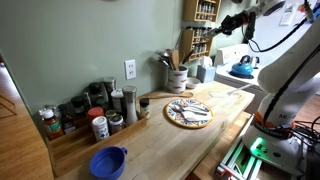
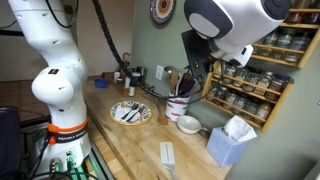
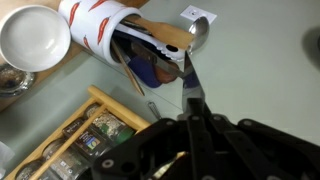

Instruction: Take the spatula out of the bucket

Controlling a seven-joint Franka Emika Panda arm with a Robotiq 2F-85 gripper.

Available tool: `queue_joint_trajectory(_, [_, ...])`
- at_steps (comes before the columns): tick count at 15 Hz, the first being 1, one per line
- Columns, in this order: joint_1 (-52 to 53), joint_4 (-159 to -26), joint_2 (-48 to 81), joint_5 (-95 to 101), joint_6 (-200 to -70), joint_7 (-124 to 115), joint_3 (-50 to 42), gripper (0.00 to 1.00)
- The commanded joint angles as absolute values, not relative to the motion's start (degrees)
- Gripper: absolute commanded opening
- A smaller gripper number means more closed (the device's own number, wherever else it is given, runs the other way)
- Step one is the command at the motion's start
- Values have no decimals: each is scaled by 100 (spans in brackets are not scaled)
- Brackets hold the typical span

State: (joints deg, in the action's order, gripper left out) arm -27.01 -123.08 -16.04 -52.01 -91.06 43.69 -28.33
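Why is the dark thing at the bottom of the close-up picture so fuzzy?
Wrist view: the gripper sits close to the lens, out of focus, while the bucket looks sharper and the white bowl is washed out. Both exterior views: soft detail.

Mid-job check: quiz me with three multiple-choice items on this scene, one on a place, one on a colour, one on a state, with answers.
1. What sits nearest the bucket?
A. the tissue box
B. the white bowl
C. the plate

2. What colour is the handled bowl at the front edge of the counter?
A. red
B. blue
C. green

3. How is the bucket?
A. upright, holding utensils
B. tipped on its side
C. upright, empty

Answers:
1 B, the white bowl stands right beside the bucket in an exterior view.
2 B, the handled bowl is plainly blue.
3 A, handles stick up out of the bucket in both exterior views.
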Motion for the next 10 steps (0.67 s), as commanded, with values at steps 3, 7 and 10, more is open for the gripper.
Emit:
queue_joint_trajectory(3, [-2828,-12708,-2333,-4769,-8355,4357,-3155,0])
queue_joint_trajectory(7, [-2858,-12829,-2545,-4623,-7608,4435,-3393,0])
queue_joint_trajectory(10, [-2787,-13080,-2545,-4679,-7391,4562,-3441,0])
